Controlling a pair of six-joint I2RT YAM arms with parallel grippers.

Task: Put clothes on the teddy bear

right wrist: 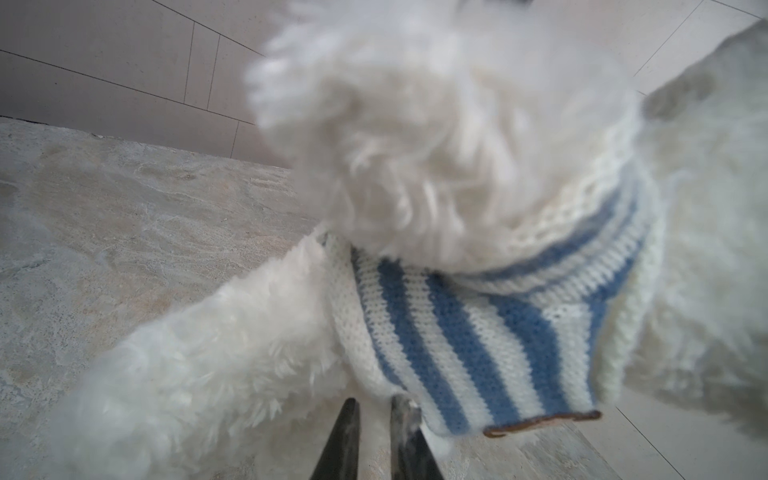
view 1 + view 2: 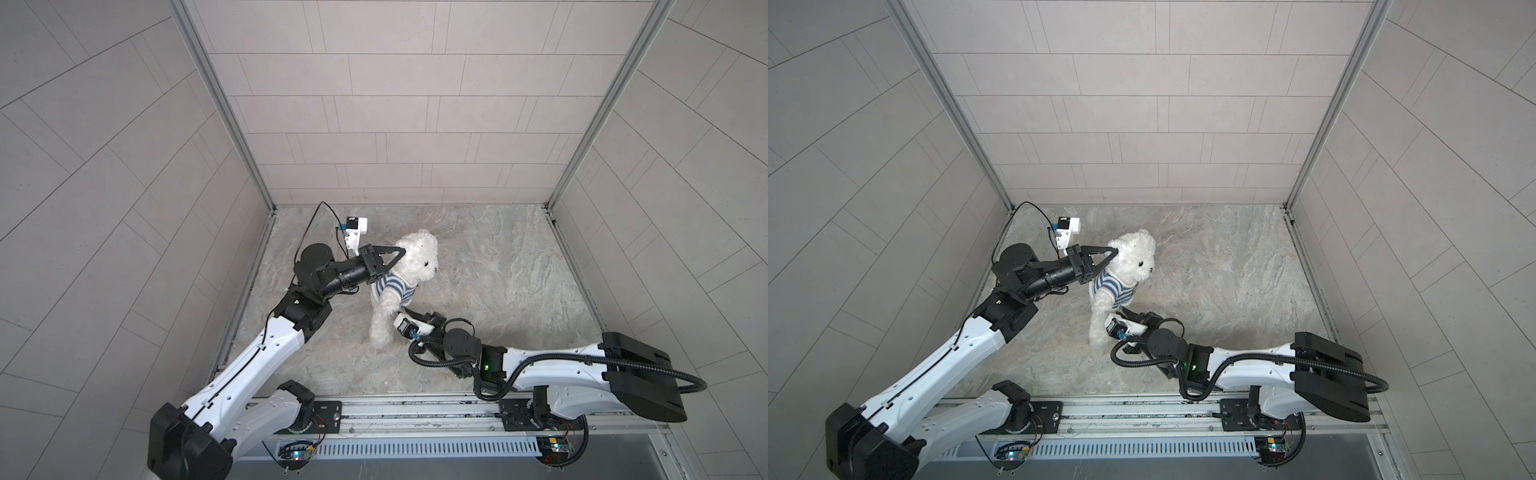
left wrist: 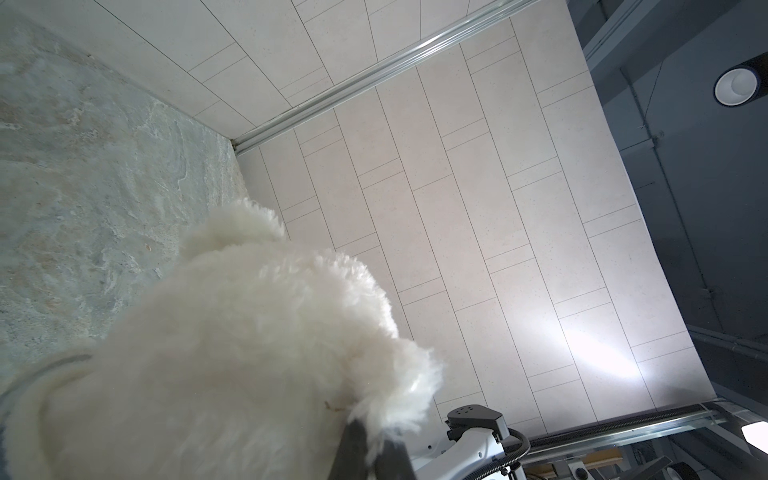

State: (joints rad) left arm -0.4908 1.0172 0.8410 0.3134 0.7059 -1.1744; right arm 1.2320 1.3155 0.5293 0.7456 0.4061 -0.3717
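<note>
In both top views the white fluffy teddy bear stands upright on the marble floor, wearing a blue-and-white striped shirt around its chest. My left gripper is shut on the fur at the side of the bear's head, by an ear. My right gripper sits low beside the bear's belly, its jaws a narrow gap apart. The shirt's lower hem touches one fingertip. A brown badge edge shows at the hem.
Tiled walls close the cell at the back and on both sides. A metal rail with the arm bases runs along the front edge. The marble floor lies to the right of the bear.
</note>
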